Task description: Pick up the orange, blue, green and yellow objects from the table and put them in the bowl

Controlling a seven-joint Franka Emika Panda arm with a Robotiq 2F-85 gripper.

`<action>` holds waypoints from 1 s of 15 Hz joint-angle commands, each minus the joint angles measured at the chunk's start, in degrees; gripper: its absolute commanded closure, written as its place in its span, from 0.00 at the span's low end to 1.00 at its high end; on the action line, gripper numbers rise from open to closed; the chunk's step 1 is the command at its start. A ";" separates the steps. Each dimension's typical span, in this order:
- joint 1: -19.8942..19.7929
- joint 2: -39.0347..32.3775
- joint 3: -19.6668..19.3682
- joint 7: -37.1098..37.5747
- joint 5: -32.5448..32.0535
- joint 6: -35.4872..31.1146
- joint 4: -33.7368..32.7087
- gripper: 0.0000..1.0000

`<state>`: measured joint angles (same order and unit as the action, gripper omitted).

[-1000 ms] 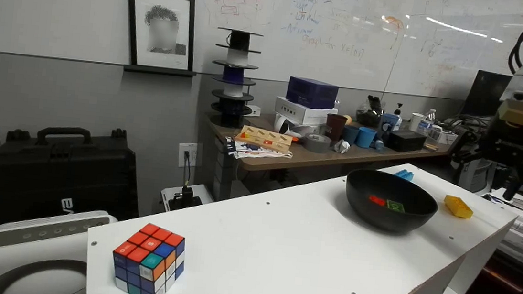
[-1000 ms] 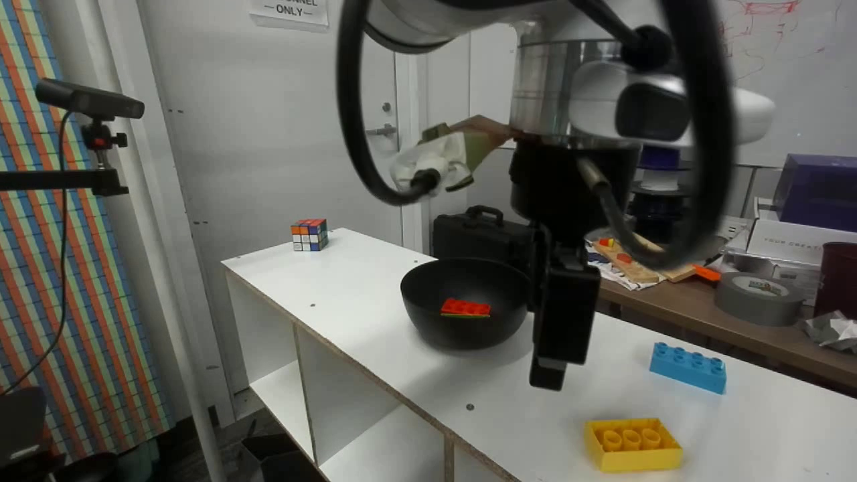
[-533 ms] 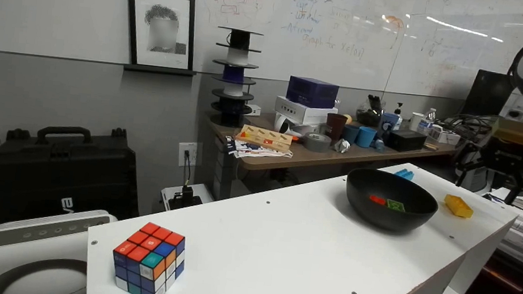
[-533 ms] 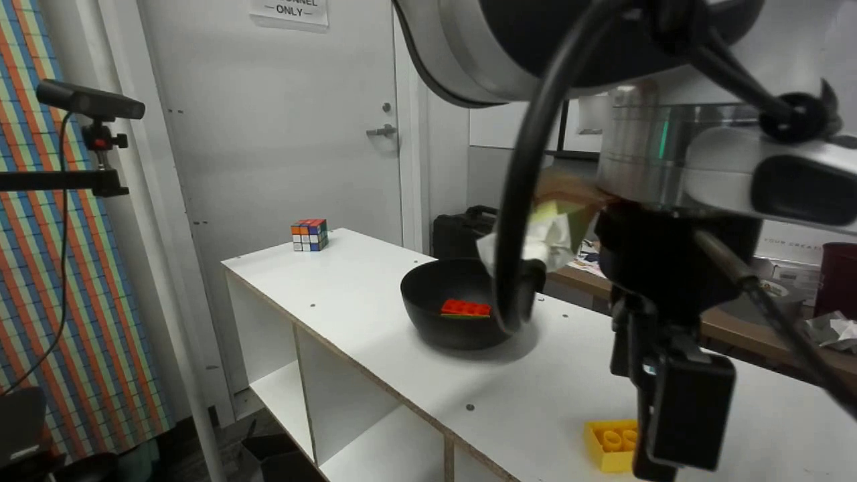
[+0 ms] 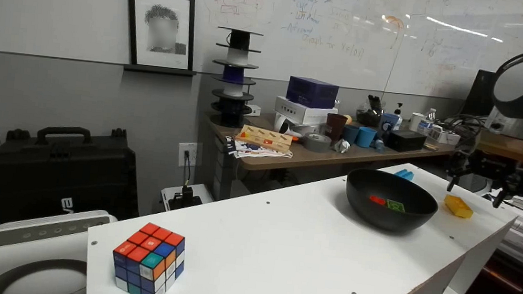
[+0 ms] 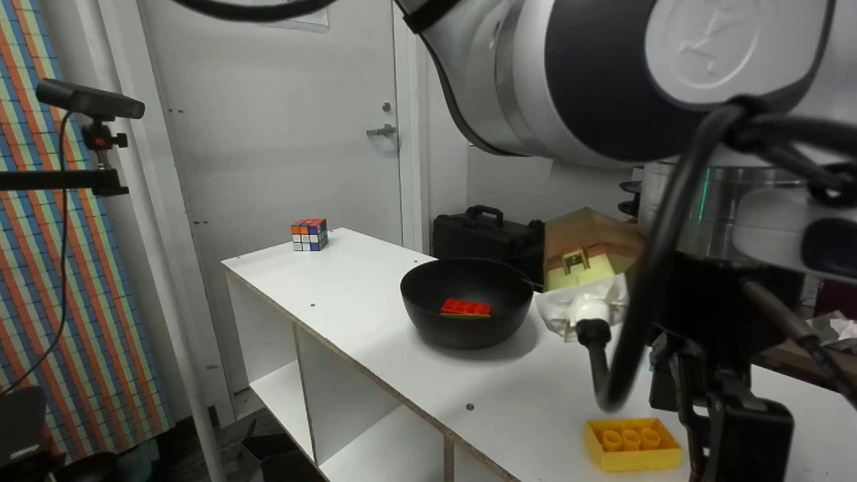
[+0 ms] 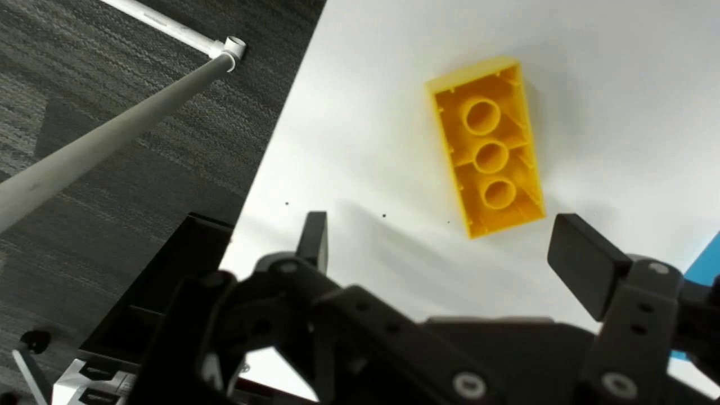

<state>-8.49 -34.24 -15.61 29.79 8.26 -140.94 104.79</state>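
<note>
The yellow block (image 5: 458, 207) lies on the white table with its hollow side up, also in an exterior view (image 6: 633, 462) and the wrist view (image 7: 489, 157). My gripper (image 5: 473, 195) is open and empty above the table beside it. In the wrist view the block lies beyond the gap between the fingertips (image 7: 444, 247). The blue block (image 5: 404, 174) lies behind the bowl; its edge shows at the right of the wrist view (image 7: 706, 264). The black bowl (image 5: 388, 221) holds a red-orange block (image 6: 465, 307) and a green block (image 5: 395, 206).
A Rubik's cube (image 5: 148, 263) stands at the table's far end from the arm. The white table (image 6: 375, 281) has an open front edge with shelves below. A brown desk (image 5: 299, 158) with boxes, cups and tape runs behind. A cable loop (image 6: 622, 375) hangs from the arm.
My gripper has moved away from the bowl and lower, toward the yellow block. It now covers most of the blue block in an exterior view. The blocks and bowl have not moved.
</note>
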 commanded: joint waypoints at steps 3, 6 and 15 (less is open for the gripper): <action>1.83 -3.58 1.45 -0.46 -0.45 -2.26 -3.74 0.00; 2.37 -3.75 2.32 -1.40 -0.48 -1.34 -2.97 0.27; 6.43 6.42 0.31 1.54 -3.69 1.38 7.89 0.89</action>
<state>-5.08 -34.93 -13.79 29.14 6.73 -140.72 106.00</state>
